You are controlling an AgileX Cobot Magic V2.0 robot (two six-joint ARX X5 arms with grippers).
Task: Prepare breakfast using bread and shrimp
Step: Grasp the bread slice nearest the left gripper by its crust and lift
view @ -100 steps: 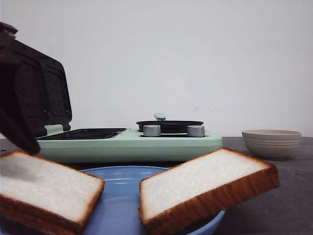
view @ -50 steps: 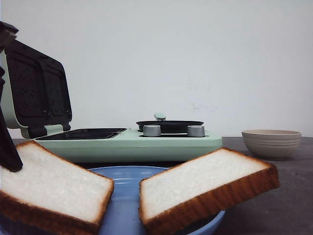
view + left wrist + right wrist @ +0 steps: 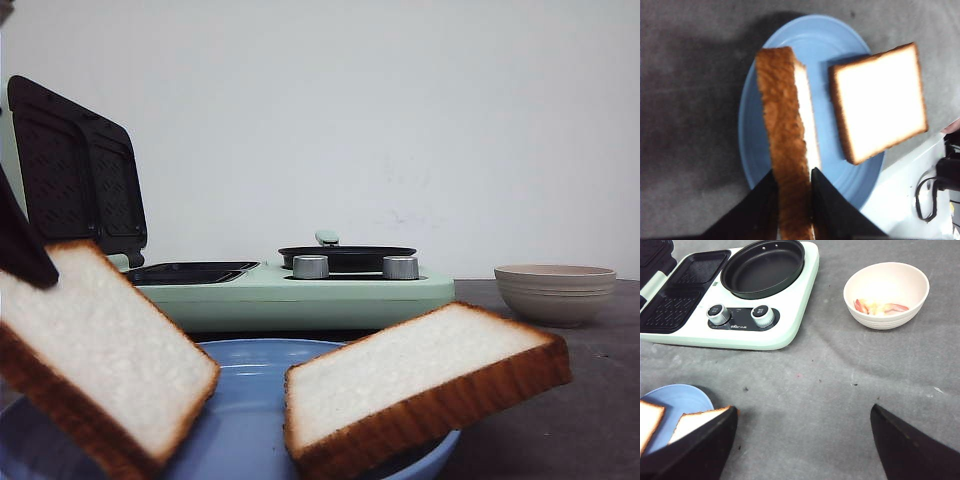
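My left gripper [image 3: 794, 171] is shut on one bread slice [image 3: 785, 115], gripping it across its faces with the crust edge toward the camera. In the front view this slice [image 3: 100, 345] hangs tilted above the blue plate [image 3: 250, 400], with one dark finger [image 3: 20, 245] at its upper corner. The second bread slice [image 3: 420, 385] lies tilted on the plate's right rim; it also shows in the left wrist view [image 3: 879, 100]. The shrimp [image 3: 880, 306], small orange-pink pieces, lie in the beige bowl [image 3: 886, 292]. My right gripper [image 3: 805, 409] is open and empty above the grey table.
A mint-green breakfast maker [image 3: 300, 290] stands behind the plate, its dark grill lid [image 3: 75, 180] open at the left and a black pan [image 3: 762, 267] on its right half. The beige bowl [image 3: 555, 290] sits at the right.
My left gripper has risen with the left bread slice. The slice's left end has come up off the plate and now tilts more steeply. The second slice has not moved.
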